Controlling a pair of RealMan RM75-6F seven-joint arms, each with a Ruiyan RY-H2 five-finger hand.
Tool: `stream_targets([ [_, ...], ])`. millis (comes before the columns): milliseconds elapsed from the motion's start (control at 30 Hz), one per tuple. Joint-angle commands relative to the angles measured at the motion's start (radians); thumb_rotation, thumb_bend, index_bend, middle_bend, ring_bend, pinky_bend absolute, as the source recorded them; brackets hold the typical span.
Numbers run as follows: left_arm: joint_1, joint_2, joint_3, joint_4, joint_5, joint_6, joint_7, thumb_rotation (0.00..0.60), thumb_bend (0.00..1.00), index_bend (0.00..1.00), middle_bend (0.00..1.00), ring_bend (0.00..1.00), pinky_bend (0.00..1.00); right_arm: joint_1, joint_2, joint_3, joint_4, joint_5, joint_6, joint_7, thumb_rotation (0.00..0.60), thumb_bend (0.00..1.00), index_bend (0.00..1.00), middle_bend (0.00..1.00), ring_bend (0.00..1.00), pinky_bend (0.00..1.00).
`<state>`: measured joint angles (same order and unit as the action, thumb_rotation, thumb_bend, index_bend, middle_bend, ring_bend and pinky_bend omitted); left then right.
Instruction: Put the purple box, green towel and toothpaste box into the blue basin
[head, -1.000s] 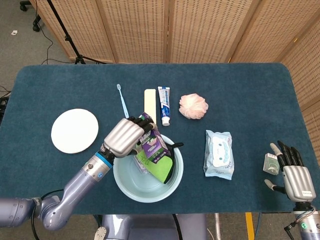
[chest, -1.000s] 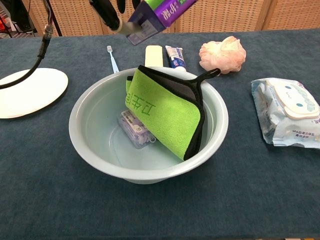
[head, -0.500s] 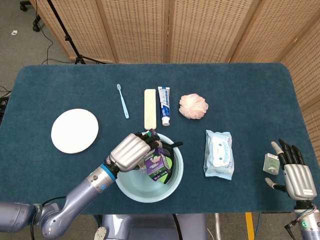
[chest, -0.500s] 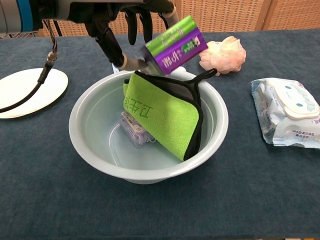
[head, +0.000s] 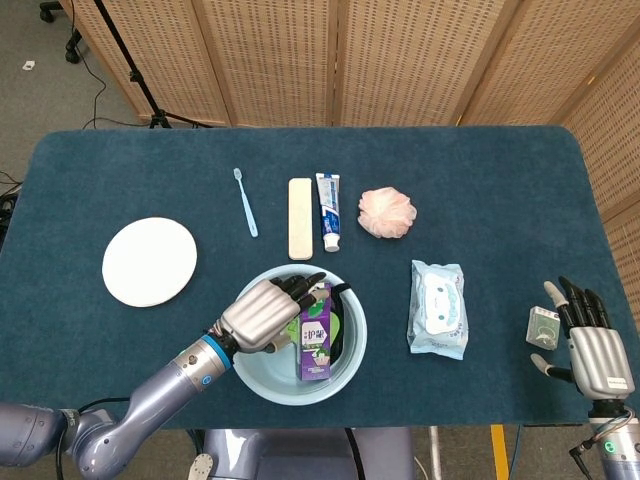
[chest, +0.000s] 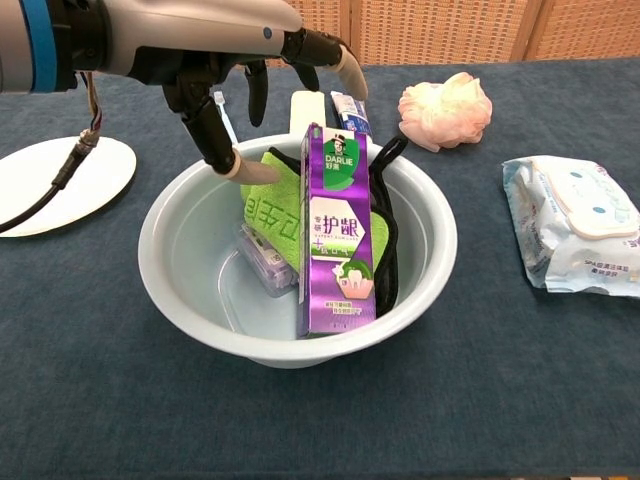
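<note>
Purple-and-green toothpaste box, face up

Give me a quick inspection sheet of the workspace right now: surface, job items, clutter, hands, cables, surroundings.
Surface: blue table.
Job's things: toothpaste box lies on the green towel in the basin; purple box on the basin floor.
Clutter: plate, toothbrush, cream case, toothpaste tube, pink puff, wipes pack, small packet.
Hands: left hand over the basin, fingers apart, holding nothing; right hand open, beside the packet.
Cables: left arm cable crosses the plate; floor cable.
Surroundings: wicker screens, stand legs.
</note>
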<state>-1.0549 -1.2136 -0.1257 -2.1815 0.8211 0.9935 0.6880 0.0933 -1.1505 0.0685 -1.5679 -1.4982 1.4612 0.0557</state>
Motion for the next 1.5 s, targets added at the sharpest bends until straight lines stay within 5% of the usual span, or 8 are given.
stream_targets([
  [33,-0.002,0.002,0.002,-0.001,-0.001,0.004,-0.004,0.600,0.30,0.00,0.00,0.05,0.32,0.001,0.000,0.000,0.000,0.000,-0.001,-0.001,0.600,0.09,0.00,0.00,0.00,0.00],
  [367,0.055,0.039,-0.036,0.041,0.064,0.088,-0.108,0.600,0.29,0.00,0.00,0.00,0.24,-0.004,-0.001,-0.005,-0.001,-0.004,0.003,-0.002,0.600,0.09,0.00,0.00,0.00,0.00],
  [533,0.128,0.129,-0.031,0.093,0.080,0.092,-0.225,0.600,0.27,0.00,0.00,0.00,0.14,-0.009,-0.006,-0.013,-0.002,-0.014,0.010,-0.013,0.600,0.10,0.00,0.00,0.00,0.00],
  [800,0.270,0.209,0.052,0.182,0.215,0.070,-0.414,0.600,0.22,0.00,0.00,0.00,0.00,-0.006,-0.010,-0.011,-0.004,-0.012,0.007,-0.030,0.600,0.09,0.00,0.00,0.00,0.00],
  [967,0.358,0.217,0.108,0.261,0.332,0.099,-0.484,0.600,0.19,0.00,0.00,0.00,0.00,-0.006,-0.015,-0.011,-0.003,-0.010,0.006,-0.042,0.600,0.09,0.00,0.00,0.00,0.00],
  [1200,0.445,0.227,0.157,0.305,0.385,0.193,-0.365,0.600,0.18,0.00,0.00,0.00,0.00,-0.006,-0.017,-0.010,-0.005,-0.005,0.005,-0.054,0.600,0.09,0.00,0.00,0.00,0.00],
  [1500,0.622,0.079,0.185,0.373,0.522,0.482,-0.199,0.600,0.18,0.00,0.00,0.00,0.00,-0.009,-0.016,-0.006,-0.004,-0.001,0.011,-0.061,0.600,0.09,0.00,0.00,0.00,0.00],
])
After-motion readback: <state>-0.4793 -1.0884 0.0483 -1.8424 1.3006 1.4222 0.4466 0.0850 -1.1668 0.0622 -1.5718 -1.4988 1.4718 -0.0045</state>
